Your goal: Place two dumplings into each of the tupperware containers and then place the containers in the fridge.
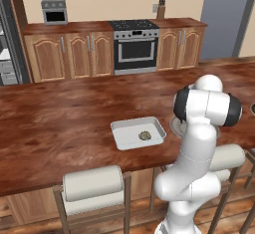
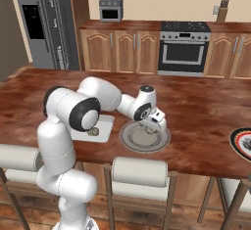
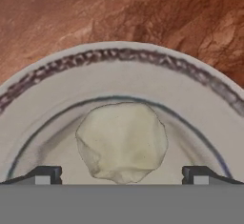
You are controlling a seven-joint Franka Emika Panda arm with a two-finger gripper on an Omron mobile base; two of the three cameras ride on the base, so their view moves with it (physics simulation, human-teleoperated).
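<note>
White-grey tray (image 1: 124, 134) is seen at 9 o'clock of the round grey plate (image 2: 128, 143), one dumpling (image 1: 145, 135) inside. Gripper (image 2: 151, 126) is held low over the plate, fingers (image 3: 45, 174) spread wide either side of a second dumpling (image 3: 122, 141), not touching. Fridge (image 2: 44, 18) at 10 o'clock.
</note>
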